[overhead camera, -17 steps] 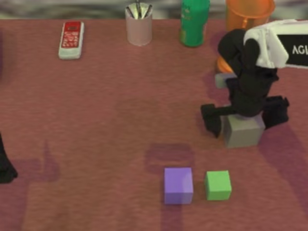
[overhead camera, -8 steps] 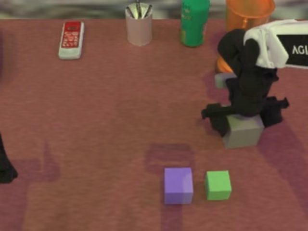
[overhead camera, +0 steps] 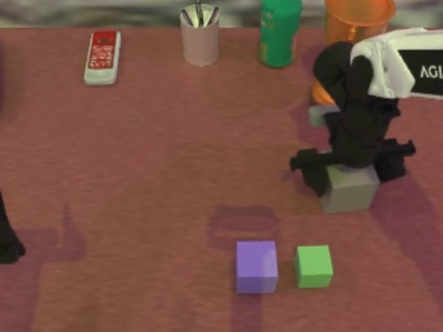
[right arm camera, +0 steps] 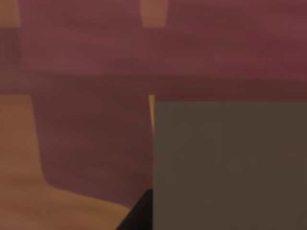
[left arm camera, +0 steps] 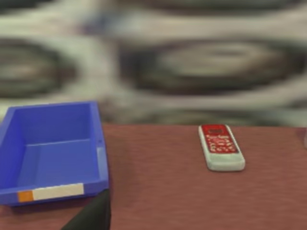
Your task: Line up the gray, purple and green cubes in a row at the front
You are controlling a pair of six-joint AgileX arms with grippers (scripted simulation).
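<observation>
The gray cube (overhead camera: 353, 192) sits right of centre, behind the other two. My right gripper (overhead camera: 353, 176) reaches down over it, shut on it with one black finger on each side. In the right wrist view the gray cube (right arm camera: 230, 165) fills the near side and one dark finger (right arm camera: 141, 213) lies against its edge. The purple cube (overhead camera: 257, 266) and the smaller green cube (overhead camera: 313, 266) stand side by side near the front edge, a small gap between them. My left gripper (overhead camera: 7, 242) is parked at the far left edge.
Along the back stand a red phone (overhead camera: 102, 57), a cup of pens (overhead camera: 199, 34), a tall green can (overhead camera: 279, 31) and an orange container (overhead camera: 358, 19). The left wrist view shows a blue bin (left arm camera: 53, 153) beside the phone (left arm camera: 221, 147).
The right gripper's fingers have drawn in from a wide spread to press on the gray cube's sides. The cube has barely shifted. The left arm has not moved.
</observation>
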